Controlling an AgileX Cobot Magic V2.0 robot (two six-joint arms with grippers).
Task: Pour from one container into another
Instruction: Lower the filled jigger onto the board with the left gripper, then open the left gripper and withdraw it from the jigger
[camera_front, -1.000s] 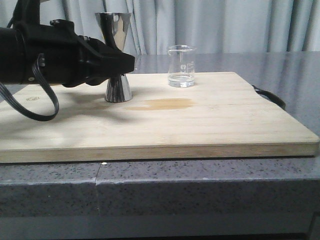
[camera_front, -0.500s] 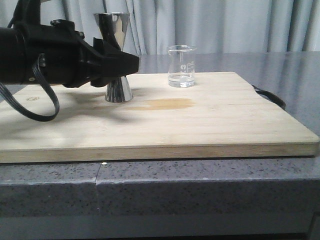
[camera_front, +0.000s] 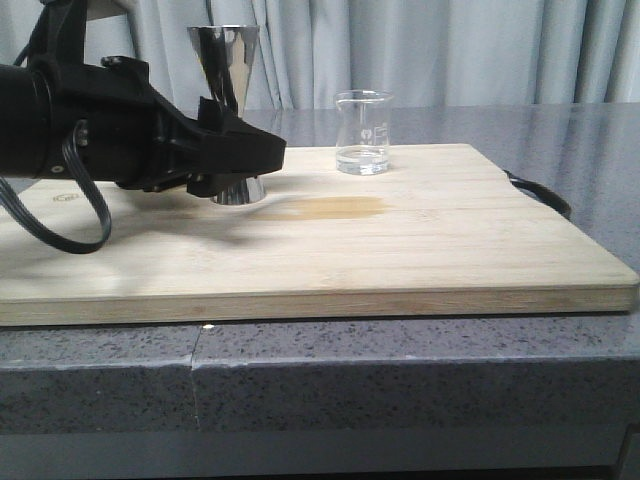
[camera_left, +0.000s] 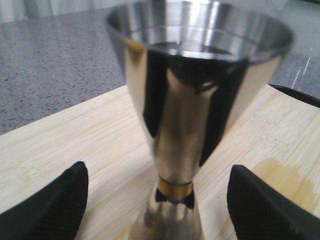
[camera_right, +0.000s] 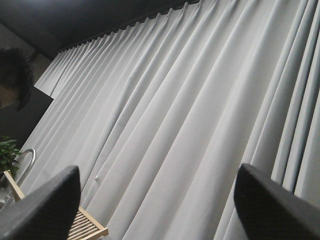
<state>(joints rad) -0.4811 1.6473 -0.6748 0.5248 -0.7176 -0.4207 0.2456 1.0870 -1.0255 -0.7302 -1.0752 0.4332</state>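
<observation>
The steel hourglass jigger (camera_front: 225, 60) stands upright on the left part of the wooden board (camera_front: 420, 240). My left gripper (camera_front: 252, 150) is open around its lower half, with one finger in front hiding the waist. In the left wrist view the jigger (camera_left: 195, 100) stands between the two black fingers (camera_left: 55, 205), and there is a gap on each side of its brass band. The left gripper (camera_left: 157, 200) holds nothing. The small glass beaker (camera_front: 362, 132) stands further right at the board's back edge, with a little clear liquid in it. My right gripper (camera_right: 157, 200) is open and faces curtains.
A darker wet patch (camera_front: 335, 207) marks the board just right of the jigger. A black handle (camera_front: 540, 192) sticks out at the board's right end. The board lies on a grey stone counter (camera_front: 400, 380) with curtains behind. A wooden rack (camera_right: 85, 225) shows in the right wrist view.
My left gripper has moved a little lower, so its fingers now flank the jigger's lower half. Jigger and beaker have not moved.
</observation>
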